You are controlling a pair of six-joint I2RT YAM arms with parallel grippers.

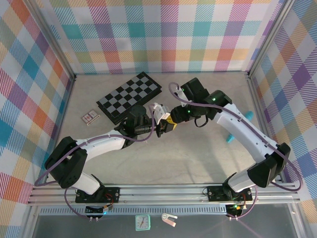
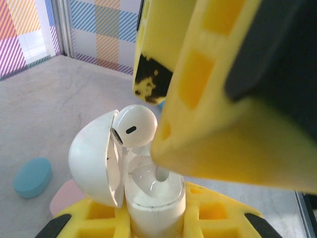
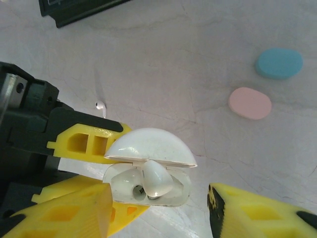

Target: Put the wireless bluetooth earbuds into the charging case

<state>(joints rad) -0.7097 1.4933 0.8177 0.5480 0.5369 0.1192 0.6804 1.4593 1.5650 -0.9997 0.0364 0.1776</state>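
Right claw (image 3: 161, 198): fingers stand well apart on either side of the case, gripping nothing that I can see.
Left claw (image 2: 156, 218): clamped on the lower body of the charging case (image 2: 158, 201) and holding it off the table (image 3: 173, 59), with the lid (image 2: 91, 163) swung open.
Earbud (image 2: 134, 126): it sits in one well of the open case, stem down in the socket. The round head stands above the rim, close to the lid's inner face.
Risk: I judge the bud not fully seated. The right claw's near finger hangs just beside it, so a careless retreat could brush the head and tip the bud out. Closing the lid on a proud bud could pop it loose or jam the hinge.
Axis and heading: the long axis runs roughly upright. It leans so the head tips toward the lid and the stem points down into the well.
Second earbud (image 3: 101, 105): white, lying loose on the table beyond the left claw and well apart from the case.
Further out: a pink case (image 3: 250, 103) and a teal case (image 3: 279, 63) lie near each other on the table. The chessboard (image 1: 130, 96) lies beyond them all.
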